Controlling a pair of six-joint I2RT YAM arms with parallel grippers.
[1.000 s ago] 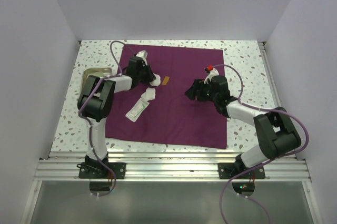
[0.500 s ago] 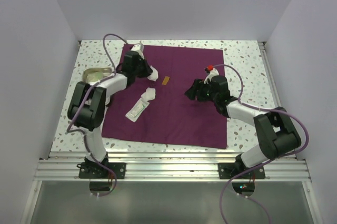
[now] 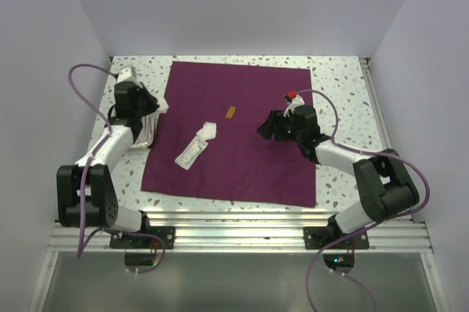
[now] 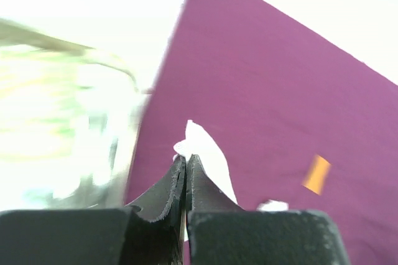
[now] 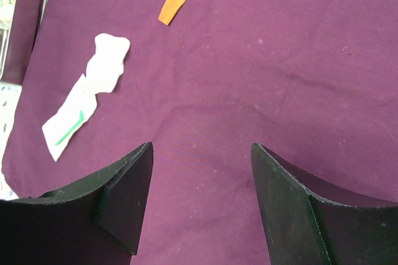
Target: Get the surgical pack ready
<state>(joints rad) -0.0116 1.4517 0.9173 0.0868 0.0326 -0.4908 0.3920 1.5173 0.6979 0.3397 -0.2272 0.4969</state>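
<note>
The plum-purple cloth (image 3: 242, 143) lies spread flat on the table. My left gripper (image 3: 160, 107) is shut on a piece of white gauze (image 4: 208, 153) and hovers at the cloth's left edge, beside the steel tray (image 3: 149, 129), which shows blurred in the left wrist view (image 4: 62, 122). On the cloth lie another white gauze piece (image 3: 209, 129), a white packet (image 3: 190, 152) and a small orange strip (image 3: 230, 112). My right gripper (image 3: 265, 130) stands open low over the cloth's right half with nothing between its fingers (image 5: 201, 145).
The speckled tabletop (image 3: 337, 85) borders the cloth on all sides. White walls close in the left, back and right. An aluminium rail (image 3: 242, 235) runs along the near edge by the arm bases.
My left arm swung left from the cloth's back middle to the tray side, its jaws closing on the white gauze and carrying it along. The right arm has not moved.
</note>
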